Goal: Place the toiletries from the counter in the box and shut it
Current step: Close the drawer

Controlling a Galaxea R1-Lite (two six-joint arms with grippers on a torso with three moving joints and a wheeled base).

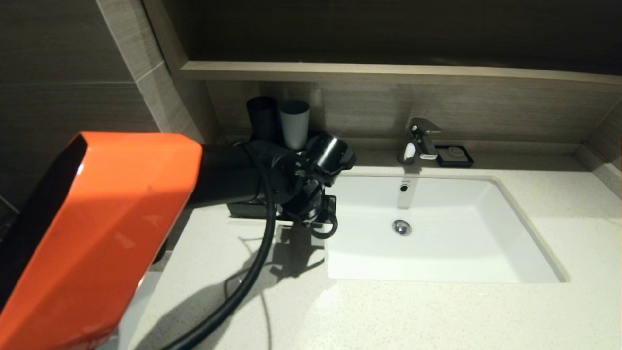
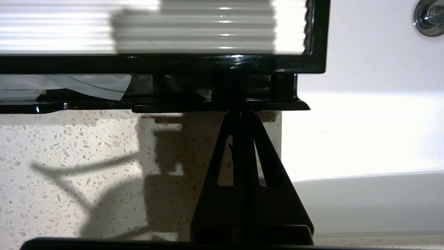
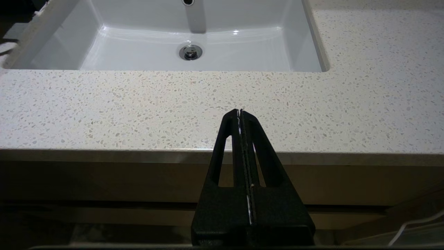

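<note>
The black box (image 1: 240, 210) stands left of the sink, mostly hidden by my left arm. In the left wrist view its ribbed white top panel (image 2: 69, 31) sits above the drawer (image 2: 104, 106), which stands out a little. Clear sachets (image 2: 79, 85) lie inside the drawer gap; I cannot tell which ones. My left gripper (image 2: 241, 114) is shut, with its tips against the drawer's front lip; in the head view it (image 1: 311, 216) is low at the box's front right. My right gripper (image 3: 240, 111) is shut and empty, parked before the counter's front edge (image 3: 138, 104).
The white sink (image 1: 437, 253) lies right of the box, with a chrome faucet (image 1: 420, 138) and a small black soap dish (image 1: 455, 155) behind it. A black cup (image 1: 262, 119) and a grey cup (image 1: 294, 124) stand behind the box. A black cable (image 1: 252, 277) hangs over the speckled counter (image 1: 388, 311).
</note>
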